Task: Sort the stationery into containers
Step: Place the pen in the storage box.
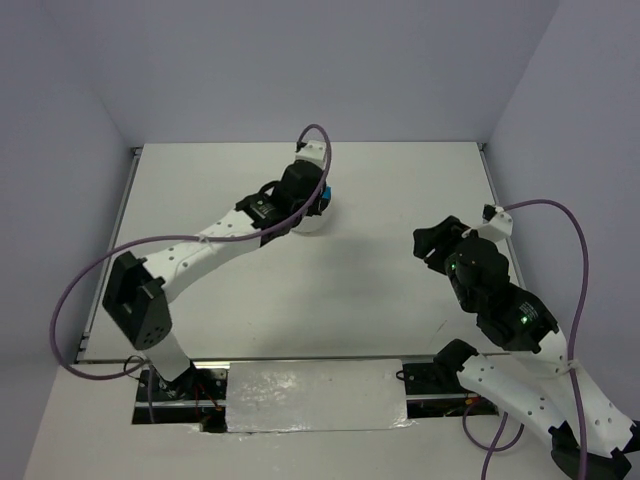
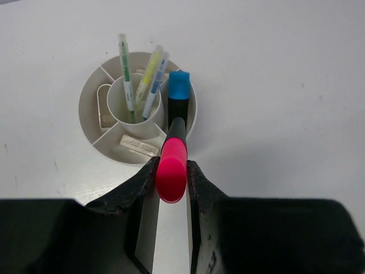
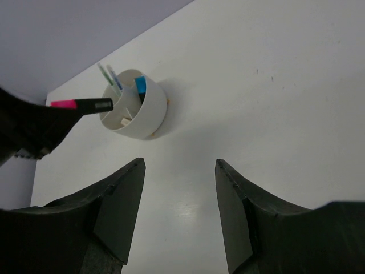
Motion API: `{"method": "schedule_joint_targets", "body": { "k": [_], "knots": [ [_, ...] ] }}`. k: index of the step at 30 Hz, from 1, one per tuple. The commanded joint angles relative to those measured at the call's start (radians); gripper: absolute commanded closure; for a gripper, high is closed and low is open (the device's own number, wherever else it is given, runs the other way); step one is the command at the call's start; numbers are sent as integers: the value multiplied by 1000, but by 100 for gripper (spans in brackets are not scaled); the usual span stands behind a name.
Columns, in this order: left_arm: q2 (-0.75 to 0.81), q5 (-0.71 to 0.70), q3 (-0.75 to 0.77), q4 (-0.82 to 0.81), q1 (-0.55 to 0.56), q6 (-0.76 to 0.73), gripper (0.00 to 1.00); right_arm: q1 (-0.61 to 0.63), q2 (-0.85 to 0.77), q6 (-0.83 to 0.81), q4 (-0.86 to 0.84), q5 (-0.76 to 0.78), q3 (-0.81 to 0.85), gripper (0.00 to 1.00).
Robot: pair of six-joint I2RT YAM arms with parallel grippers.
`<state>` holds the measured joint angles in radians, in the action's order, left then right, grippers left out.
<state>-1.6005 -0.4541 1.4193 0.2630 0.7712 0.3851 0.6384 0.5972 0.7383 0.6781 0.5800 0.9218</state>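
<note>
While the left tool (image 2: 171, 181) is clamped on the pink-and-black highlighter (image 2: 173, 155), gripping its pink end between both fingers, the black end points straight ahead of the tool and reaches the near rim of the round white organiser cup (image 2: 90, 94). Whether that black tip touches the rim or hovers just over it cannot be told.

The cup stands on the white surface (image 2: 285, 85) just ahead of the left tool. Its central well holds three thin pens standing tilted: the green pen (image 2: 126, 80) to the left, the yellow pen (image 2: 149, 71) in the middle and the light-blue pen (image 2: 155, 87) to the right, the last two leaning against each other. In the outer compartment nearest the tool, a small white eraser (image 2: 138, 145) lies flat. In the outer compartment to the right of the well, directly beyond the held highlighter's tip, the blue-and-black highlighter (image 2: 179, 92) stands upright with its blue cap on top.

Further right, the right tool (image 3: 179, 165) hangs over bare surface with its fingers partly open and nothing between them. From its wrist camera the cup sits well ahead and off to the left, well apart from it, with the pink highlighter held level at the cup's left edge.
</note>
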Motion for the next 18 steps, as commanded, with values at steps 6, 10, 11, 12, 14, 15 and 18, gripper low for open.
{"method": "schedule_joint_targets", "body": {
  "k": [6,10,11,12,14,15,18],
  "knots": [
    [-236,-51,259,65,-38,-54,100,-2,10,-60,-6,-57,-5,39],
    [-297,-38,306,71,-38,-64,100,-3,10,-83,-32,-60,-18,39],
    [-308,-35,313,74,-38,-69,100,-3,12,-88,-35,-58,-20,39],
    [-318,-28,319,77,-38,-71,100,-2,18,-96,-38,-57,-20,39],
    [-358,-38,352,108,-38,-69,100,-3,22,-106,-41,-57,-18,39],
    [-372,-55,378,122,-38,-69,100,-3,27,-111,-49,-60,-17,39],
    [-398,-61,398,157,-38,-64,100,-3,33,-120,-63,-63,-18,39]
  ]
}}
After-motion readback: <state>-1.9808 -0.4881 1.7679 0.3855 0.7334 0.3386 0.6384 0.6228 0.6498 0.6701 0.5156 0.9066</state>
